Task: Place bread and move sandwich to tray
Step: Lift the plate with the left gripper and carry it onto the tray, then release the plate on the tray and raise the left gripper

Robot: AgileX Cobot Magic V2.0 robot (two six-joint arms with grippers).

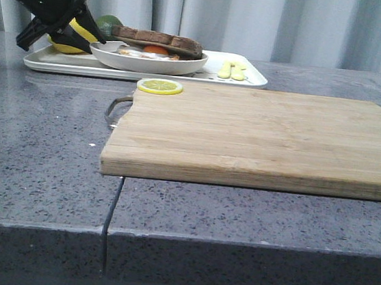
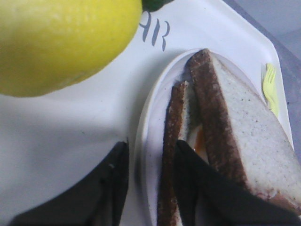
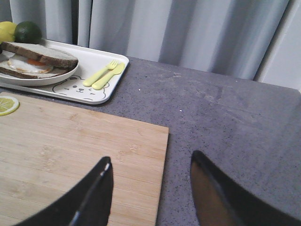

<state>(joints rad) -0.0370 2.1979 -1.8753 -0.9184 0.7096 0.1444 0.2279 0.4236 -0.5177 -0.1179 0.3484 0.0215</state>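
Observation:
The tray [image 1: 249,79] stands at the back left, with the round white plate [image 1: 151,63] on it. In the plate lies the sandwich: a lower slice with a fried egg [image 1: 155,50], and the bread [image 1: 162,41] laid on top. In the left wrist view the bread [image 2: 249,127] covers the egg above the lower slice's crust [image 2: 171,117]. My left gripper [image 1: 99,36] is at the plate's left edge. Its jaws [image 2: 150,150] are open and straddle the plate rim [image 2: 143,122] and the lower crust. My right gripper [image 3: 150,162] is open and empty over the cutting board's right edge.
A lemon [image 1: 77,35] and a lime [image 1: 110,22] lie on the tray behind my left gripper. A yellow fork and spoon [image 1: 232,70] lie at the tray's right end. The wooden cutting board [image 1: 260,137] fills the middle, with a lemon slice [image 1: 160,86] on its far left corner.

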